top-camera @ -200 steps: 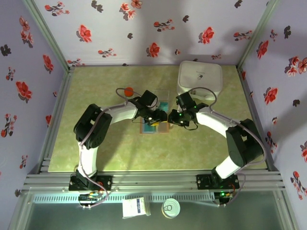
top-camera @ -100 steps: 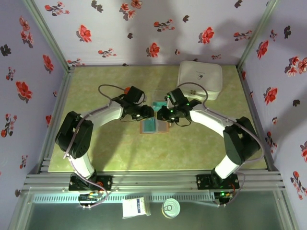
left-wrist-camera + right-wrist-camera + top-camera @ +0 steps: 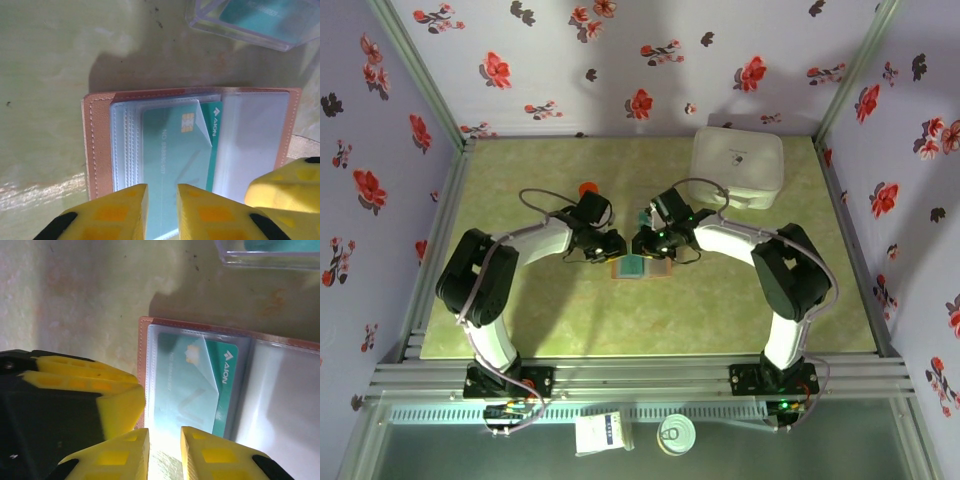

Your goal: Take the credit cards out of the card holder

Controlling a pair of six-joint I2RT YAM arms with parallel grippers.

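The card holder (image 3: pixel 97 145) lies open on the green table, tan edge on the left and clear sleeves inside. A teal credit card (image 3: pixel 175 145) sits in the front sleeve, with a second one (image 3: pixel 216 127) peeking from behind it. My left gripper (image 3: pixel 162 192) hovers over the card's near end, jaws a narrow gap apart with nothing pinched. My right gripper (image 3: pixel 165 435) stands at the near edge of the card holder (image 3: pixel 143 340), also narrowly open, glare in its gap. From above, the left gripper (image 3: pixel 618 248) and right gripper (image 3: pixel 642 246) meet over the card holder (image 3: pixel 642 268).
A clear plastic tray (image 3: pixel 250 25) holding a teal card stands just beyond the wallet. A large white rounded box (image 3: pixel 737 165) sits at the back right. A small red-orange object (image 3: pixel 586 188) lies at the back left. The right gripper's yellow finger (image 3: pixel 285 195) crowds the wallet's right side.
Both grippers have shifted left across the wallet and come close together. The left gripper's jaws have narrowed markedly; the right's barely changed.
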